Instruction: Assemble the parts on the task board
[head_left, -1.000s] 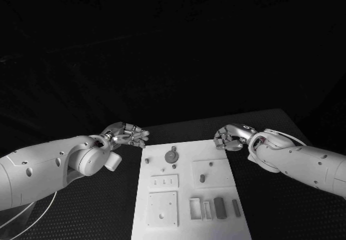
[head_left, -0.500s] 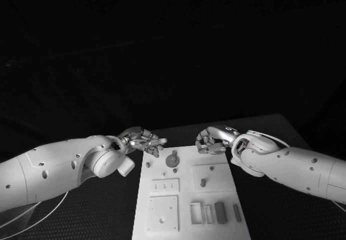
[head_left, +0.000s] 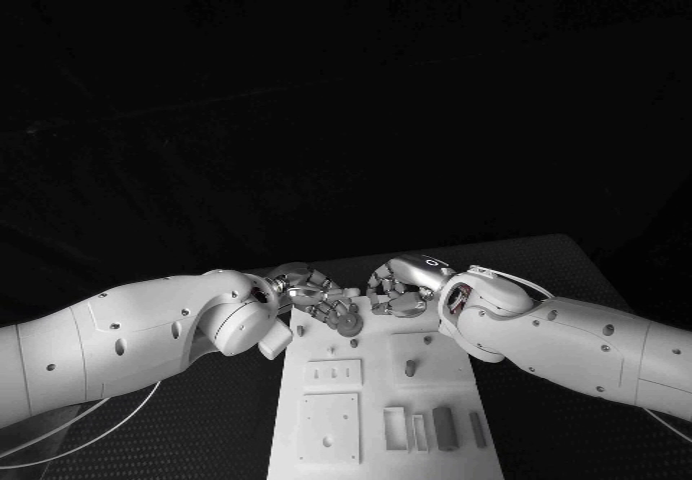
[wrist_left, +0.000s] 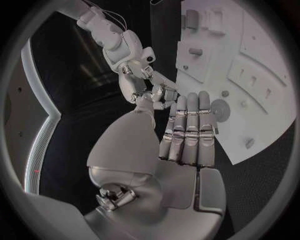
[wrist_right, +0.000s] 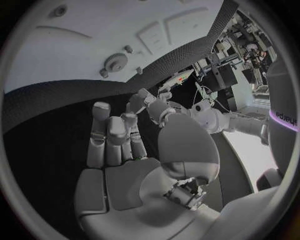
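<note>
White board (head_left: 378, 420) lies mid-bench, its grey parts (head_left: 441, 426) untouched. I have brought both hands inward since a second ago: left hand (head_left: 320, 298) above the gear (head_left: 346, 322), fingers apart, empty; right hand (head_left: 401, 289) beside it, curled, empty. A grasp seems near.

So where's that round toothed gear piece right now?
In the head view the round grey gear lies at the far end of the white task board, left of its centre, just under the left robot hand, with the right robot hand close by.
</note>
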